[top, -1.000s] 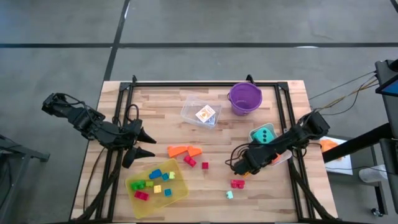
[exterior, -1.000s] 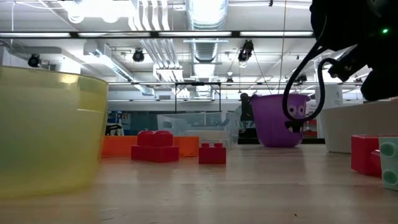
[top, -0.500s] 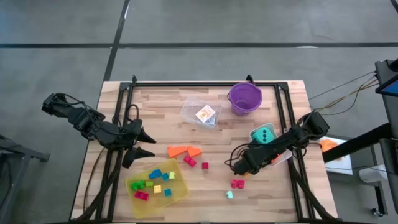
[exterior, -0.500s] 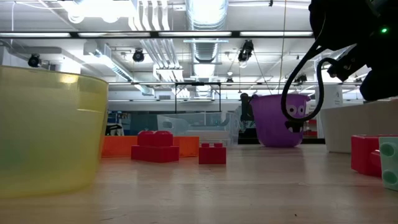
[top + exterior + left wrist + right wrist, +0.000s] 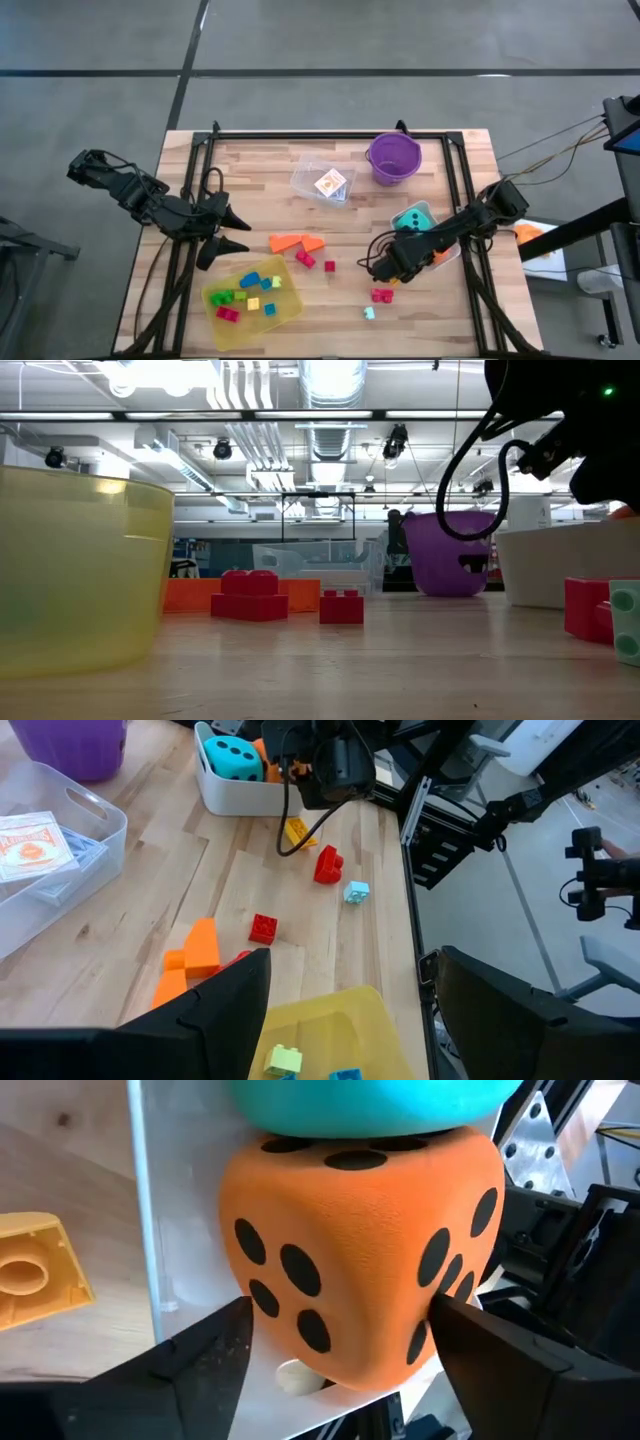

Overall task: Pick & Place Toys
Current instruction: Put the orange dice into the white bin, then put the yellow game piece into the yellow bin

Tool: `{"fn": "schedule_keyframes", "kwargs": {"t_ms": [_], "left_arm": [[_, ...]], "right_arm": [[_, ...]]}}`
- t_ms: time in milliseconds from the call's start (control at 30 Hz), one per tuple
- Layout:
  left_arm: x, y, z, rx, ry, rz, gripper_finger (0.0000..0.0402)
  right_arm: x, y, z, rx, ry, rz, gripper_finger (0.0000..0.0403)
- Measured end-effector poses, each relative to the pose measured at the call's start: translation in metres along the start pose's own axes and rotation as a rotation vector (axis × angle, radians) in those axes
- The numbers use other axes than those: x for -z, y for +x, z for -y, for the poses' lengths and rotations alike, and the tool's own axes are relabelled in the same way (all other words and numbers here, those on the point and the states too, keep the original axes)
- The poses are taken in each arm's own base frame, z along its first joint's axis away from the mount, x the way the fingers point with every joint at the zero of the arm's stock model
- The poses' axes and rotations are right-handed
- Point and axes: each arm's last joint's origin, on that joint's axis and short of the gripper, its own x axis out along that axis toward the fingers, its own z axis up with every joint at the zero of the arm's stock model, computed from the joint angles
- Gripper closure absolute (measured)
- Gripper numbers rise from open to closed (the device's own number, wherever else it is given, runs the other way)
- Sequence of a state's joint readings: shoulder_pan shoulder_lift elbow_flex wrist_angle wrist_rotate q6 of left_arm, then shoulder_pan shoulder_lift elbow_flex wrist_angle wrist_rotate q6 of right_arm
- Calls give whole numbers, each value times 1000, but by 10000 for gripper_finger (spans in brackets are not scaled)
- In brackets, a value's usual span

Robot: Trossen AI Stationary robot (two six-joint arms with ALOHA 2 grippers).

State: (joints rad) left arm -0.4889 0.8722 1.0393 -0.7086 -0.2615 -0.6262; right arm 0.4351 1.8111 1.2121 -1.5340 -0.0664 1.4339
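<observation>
A: What could go wrong here, starting with the big things?

B: The white tub [image 5: 447,247] at the table's 3 o'clock edge holds the teal die [image 5: 415,218] and the orange die [image 5: 360,1260], with the teal one touching it. The right gripper [image 5: 385,270] sits low beside them, fingers [image 5: 200,1355] apart on both sides of the orange die but, as far as I can see, not clamped on it. If the arm pulls away carelessly, I think a finger may catch the die or the tub wall and tip the tub.

A: And the yellow tray [image 5: 290,310]?

B: It is at 7 o'clock, with bricks inside. The left gripper [image 5: 235,232] waits high above the table, at 9 o'clock, fingers apart and empty. I see little danger there.

A: The small pieces?

B: The red brick [image 5: 381,295] and the pale cube [image 5: 369,313] lie near 5 o'clock, close under the right arm, and a yellow brick [image 5: 35,1275] lies just beside the tub. The arm's cable [image 5: 375,250] hangs low, so it may sweep them off the table edge.
</observation>
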Motion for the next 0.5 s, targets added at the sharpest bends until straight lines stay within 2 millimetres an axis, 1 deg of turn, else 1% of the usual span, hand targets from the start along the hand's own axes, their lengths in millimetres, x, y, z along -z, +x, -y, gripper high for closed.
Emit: {"fn": "schedule_keyframes", "kwargs": {"t_ms": [133,500], "left_arm": [[0,0,0,0,0,0,127],[0,0,0,0,0,0,127]], "right_arm": [[0,-2,0,-7,5,-2,96],[1,-15,1,-27,8,1,95]]}}
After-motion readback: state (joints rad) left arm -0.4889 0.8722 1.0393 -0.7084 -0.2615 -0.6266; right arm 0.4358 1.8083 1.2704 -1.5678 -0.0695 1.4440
